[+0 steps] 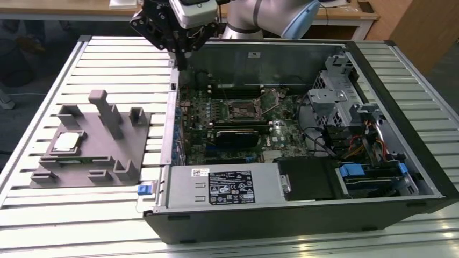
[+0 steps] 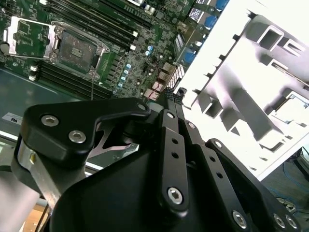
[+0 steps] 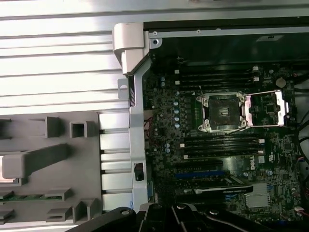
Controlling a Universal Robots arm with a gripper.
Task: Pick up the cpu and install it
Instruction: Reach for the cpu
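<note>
I have the slatted bench (image 1: pixel 107 59) carrying everything, with bare slats showing on all sides of the open computer case (image 1: pixel 301 215). The case lies on its side with its top panel off, so its four walls make a raised rim around the interior.

Inside the case, the green motherboard (image 1: pixel 215 107) sits against the wall on the exterior view's left, with drive cages and cables crowding the opposite side.

The grey fixture (image 1: pixel 107 156) lies outside the case, just beside that same wall, leaving a narrow strip of bench between them. Its upright blocks rise on the half nearer the case.

My pincer (image 1: pixel 182 54) hangs above the case's far corner on the fixture side, over the rim. In the second wrist view its fingers (image 2: pixel 169 96) look drawn together with nothing between them.

The socket (image 3: pixel 222 112) is near the middle of the motherboard, its metal frame swung open beside it.

The cpu (image 1: pixel 66 141) rests flat on the fixture, on the side away from the case, well apart from the pincer.
</note>
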